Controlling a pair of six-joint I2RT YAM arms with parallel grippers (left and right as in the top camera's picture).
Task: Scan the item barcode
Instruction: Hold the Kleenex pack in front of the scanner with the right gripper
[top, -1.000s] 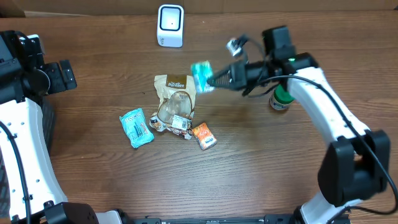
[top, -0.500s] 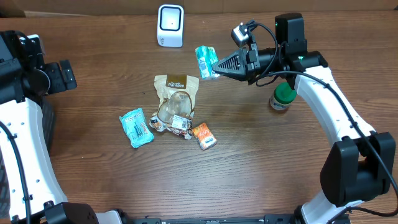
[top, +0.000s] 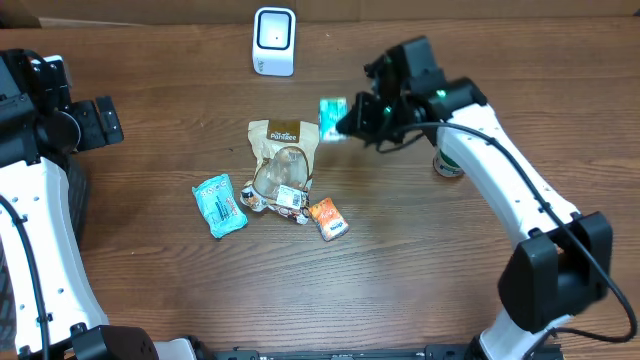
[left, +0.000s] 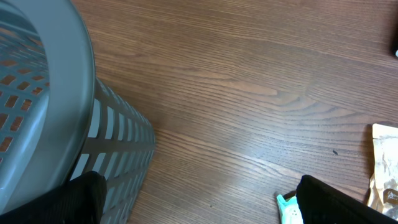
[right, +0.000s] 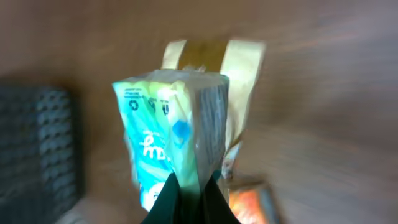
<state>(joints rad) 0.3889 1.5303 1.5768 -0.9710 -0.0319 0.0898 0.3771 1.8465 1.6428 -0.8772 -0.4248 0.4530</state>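
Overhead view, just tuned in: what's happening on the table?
The right gripper is shut on a teal packet, holding it off the table, to the right of the white scanner and the brown pouch. The left gripper hangs open and empty at the left, near a grey basket.

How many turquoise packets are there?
2. The held packet is pinched in the right hand, off the table; the lying packet sits flat left of the brown pouch. Others may hide beneath it.
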